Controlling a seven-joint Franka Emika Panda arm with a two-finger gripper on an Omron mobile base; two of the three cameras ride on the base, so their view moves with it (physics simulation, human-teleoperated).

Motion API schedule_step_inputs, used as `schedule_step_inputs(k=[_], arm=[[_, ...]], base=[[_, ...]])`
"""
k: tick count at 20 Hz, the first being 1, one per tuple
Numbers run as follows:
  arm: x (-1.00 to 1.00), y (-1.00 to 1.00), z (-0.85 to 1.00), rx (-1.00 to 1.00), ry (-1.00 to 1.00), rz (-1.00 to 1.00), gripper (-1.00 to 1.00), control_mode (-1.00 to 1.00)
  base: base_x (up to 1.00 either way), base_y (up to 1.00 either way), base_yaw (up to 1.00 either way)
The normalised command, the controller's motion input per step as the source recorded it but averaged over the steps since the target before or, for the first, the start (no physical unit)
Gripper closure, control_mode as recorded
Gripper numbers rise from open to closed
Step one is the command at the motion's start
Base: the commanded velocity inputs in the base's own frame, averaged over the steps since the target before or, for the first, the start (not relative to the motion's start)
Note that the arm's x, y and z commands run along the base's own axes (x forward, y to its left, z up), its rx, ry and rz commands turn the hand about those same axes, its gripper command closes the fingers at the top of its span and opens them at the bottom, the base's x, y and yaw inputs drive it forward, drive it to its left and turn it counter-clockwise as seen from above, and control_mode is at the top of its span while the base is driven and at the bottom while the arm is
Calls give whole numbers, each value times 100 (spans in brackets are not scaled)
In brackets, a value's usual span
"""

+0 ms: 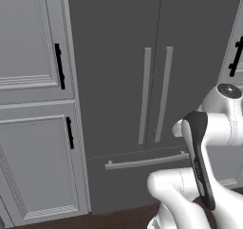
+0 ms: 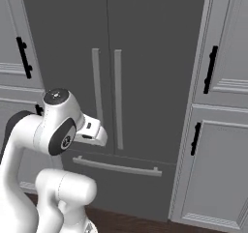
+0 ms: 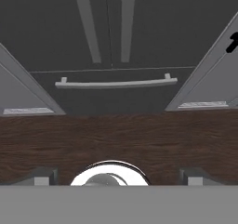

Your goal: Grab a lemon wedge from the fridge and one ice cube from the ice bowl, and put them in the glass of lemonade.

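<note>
Item: fridge. Tall dark grey appliance, both upper doors closed, seam running between them. Two long light grey door handles stand side by side at the seam, upright. Below them, the bottom drawer, closed, with a horizontal drawer handle. Position: straight ahead of the jaws and well apart from them; in the hand view the drawer handle lies above the fingertips, the door handles higher again.

Item: gripper. Jaws spread wide and empty, nothing between them; the two dark fingertips stand far apart at the bottom of the hand view. The hand is tucked back near the arm, pointing forward and somewhat down.

Item: dark wood floor. A broad strip of it separates the jaws from the foot of the fridge.

Item: pale panelled cabinets with black handles, flanking the fridge to either side of the jaws (not part of the task).

Step in hand, as judged: the very start, getting the fridge open to reach the lemon wedge, which presumably lies behind the closed doors.

Next move calls for: raising and extending the hand to one door handle, turning the open jaws to straddle the upright bar, closing on it, then pulling along the door's arc.
</note>
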Motion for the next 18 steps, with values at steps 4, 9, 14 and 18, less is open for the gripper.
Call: schedule_step_inputs(k=[4, 9, 14, 18], arm=[[0, 0, 0, 0, 0, 0, -100, 100], [0, 0, 0, 0, 0, 0, -100, 100], [0, 0, 0, 0, 0, 0, -100, 100], [0, 0, 0, 0, 0, 0, -100, 100]], base=[[-56, 12, -3], [-59, 11, 0], [3, 21, 0], [25, 45, 0]])
